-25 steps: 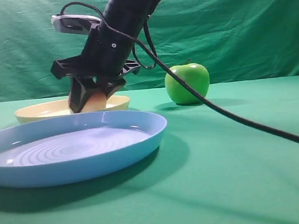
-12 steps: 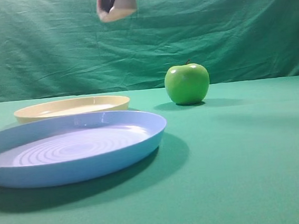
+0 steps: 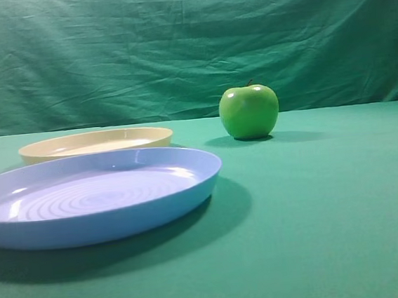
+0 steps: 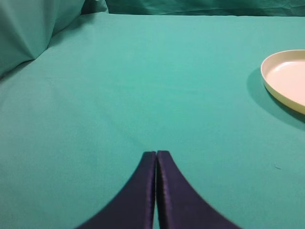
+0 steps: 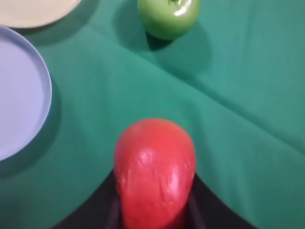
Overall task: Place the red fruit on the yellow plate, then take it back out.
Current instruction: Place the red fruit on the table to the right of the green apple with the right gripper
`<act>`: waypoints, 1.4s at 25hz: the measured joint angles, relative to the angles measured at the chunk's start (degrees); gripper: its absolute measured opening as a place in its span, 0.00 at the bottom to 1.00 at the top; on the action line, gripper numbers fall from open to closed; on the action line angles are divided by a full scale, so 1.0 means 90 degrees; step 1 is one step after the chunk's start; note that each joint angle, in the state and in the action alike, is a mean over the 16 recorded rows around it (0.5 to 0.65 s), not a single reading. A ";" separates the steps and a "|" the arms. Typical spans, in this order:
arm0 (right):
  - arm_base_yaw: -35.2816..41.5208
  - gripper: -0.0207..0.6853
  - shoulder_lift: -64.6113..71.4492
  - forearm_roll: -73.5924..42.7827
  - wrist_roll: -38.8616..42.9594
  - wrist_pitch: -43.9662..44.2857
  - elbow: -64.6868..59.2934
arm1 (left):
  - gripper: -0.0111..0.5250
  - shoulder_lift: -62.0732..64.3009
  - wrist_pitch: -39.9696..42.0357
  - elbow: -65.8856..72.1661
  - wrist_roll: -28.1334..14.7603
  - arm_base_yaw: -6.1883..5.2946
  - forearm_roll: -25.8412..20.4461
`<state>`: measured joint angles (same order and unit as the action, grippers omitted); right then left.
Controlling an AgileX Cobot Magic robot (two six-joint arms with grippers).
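In the right wrist view the red fruit point(image 5: 155, 167) fills the lower middle, squeezed between the dark fingers of my right gripper point(image 5: 155, 200), which is shut on it high above the cloth. The yellow plate point(image 3: 96, 142) lies bare at the back left; its rim also shows in the left wrist view point(image 4: 284, 78) and at the top left of the right wrist view point(image 5: 33, 12). My left gripper point(image 4: 156, 155) hangs low over bare green cloth, left of the yellow plate, its two dark fingers pressed together with nothing between them. Neither arm shows in the exterior high view.
A large light blue plate point(image 3: 91, 198) with concentric rings lies in front of the yellow one; its rim point(image 5: 45, 90) appears at the left of the right wrist view. A glossy green apple point(image 3: 249, 111) stands behind on the cloth, also seen from above point(image 5: 168, 14). Green drape behind.
My right arm has lifted the red fruit off the yellow plate and risen out of the top of the exterior high view. The plates and the green apple have not moved.
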<state>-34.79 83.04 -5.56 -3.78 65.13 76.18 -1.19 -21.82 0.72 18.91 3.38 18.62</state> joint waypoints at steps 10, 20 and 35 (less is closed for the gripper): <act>0.0655 0.30 -0.0725 0.0624 -0.0217 -0.1576 -0.2589 | 0.02 0.0000 0.0000 0.0000 0.0000 0.0000 0.0000; 0.1425 0.32 -0.0044 0.1464 -0.1165 -0.2924 -0.3200 | 0.02 0.0000 0.0000 0.0000 0.0000 0.0000 0.0000; 0.1495 0.78 0.0900 0.1616 -0.1373 -0.3425 -0.3170 | 0.02 0.0000 0.0000 0.0000 0.0000 0.0000 0.0000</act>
<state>-21.33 91.14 8.98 -16.13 34.31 47.65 -1.19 -21.82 0.72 18.91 3.38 18.62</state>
